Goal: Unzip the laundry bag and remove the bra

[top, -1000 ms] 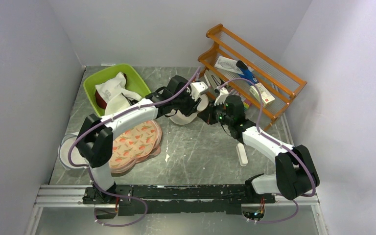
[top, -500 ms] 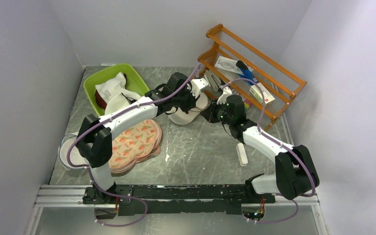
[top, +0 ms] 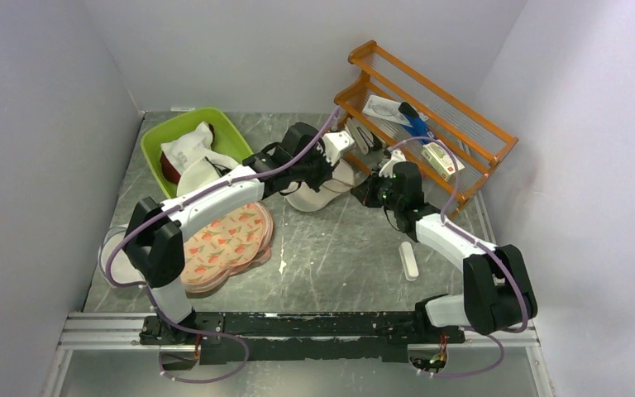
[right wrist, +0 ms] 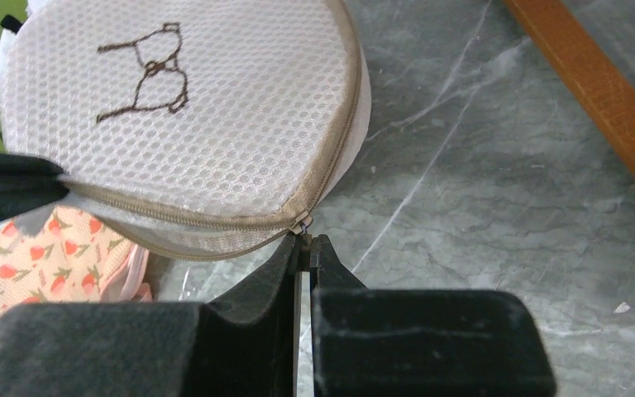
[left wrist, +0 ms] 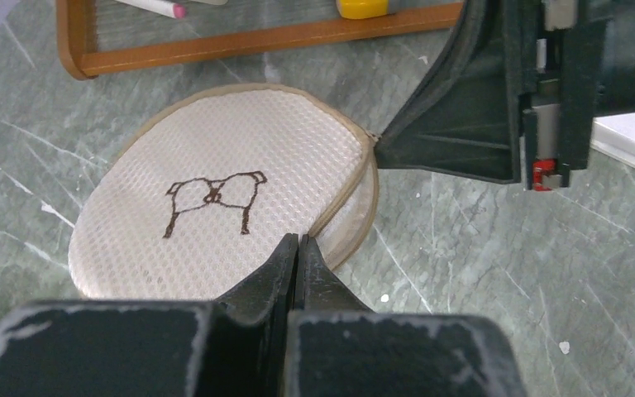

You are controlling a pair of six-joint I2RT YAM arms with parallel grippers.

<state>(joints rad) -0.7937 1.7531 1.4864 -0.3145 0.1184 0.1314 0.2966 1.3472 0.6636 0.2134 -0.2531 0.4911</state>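
Left jaws have just closed, pinching laundry bag (left wrist: 215, 157) rim between them; right jaws clamp zipper pull (right wrist: 301, 224) at their tips.

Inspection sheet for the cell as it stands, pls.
Surface: grey marbled table, white flecks.
Job's things: bag held at two edges, drawing up, zip closed up to the slider; bra: nothing seen.
Clutter: green bin of white garments, fruit-print pads, wooden rack, white stick.
Grippers: left gripper shut on bag rim; right gripper shut on zip pull.
Cables: purple cables along both arms, no snag seen.
Surroundings: plain walls on three sides.
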